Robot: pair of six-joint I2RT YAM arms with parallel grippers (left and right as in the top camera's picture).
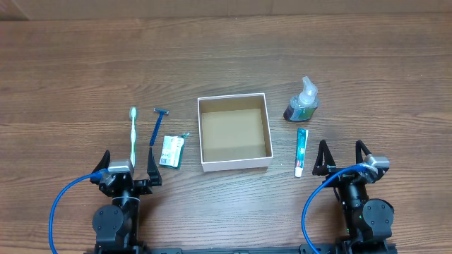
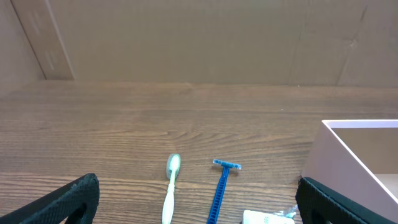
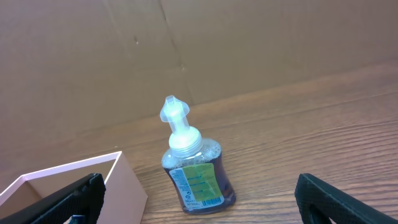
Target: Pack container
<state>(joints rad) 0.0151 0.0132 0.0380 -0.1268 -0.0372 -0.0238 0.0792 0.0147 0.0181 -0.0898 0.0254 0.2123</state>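
Observation:
The container (image 1: pixel 234 166), a square white-walled box with a brown inside, sits mid-table and holds nothing; its wall shows in the left wrist view (image 2: pixel 348 155) and right wrist view (image 3: pixel 124 180). Left of it lie a toothbrush (image 1: pixel 133 134), a blue razor (image 1: pixel 156 127) and a small white-green packet (image 1: pixel 171 151); toothbrush (image 2: pixel 170 186) and razor (image 2: pixel 221 186) show in the left wrist view. Right of it stand a clear pump bottle (image 1: pixel 302 101) (image 3: pixel 193 168) and a toothpaste tube (image 1: pixel 301 151). My left gripper (image 1: pixel 130 169) (image 2: pixel 199 208) and right gripper (image 1: pixel 342 161) (image 3: pixel 199 202) are open and empty near the front edge.
Wooden table (image 1: pixel 70 70) with a cardboard wall behind it (image 2: pixel 186 37). Blue cables loop from both arm bases at the front edge (image 1: pixel 63 201).

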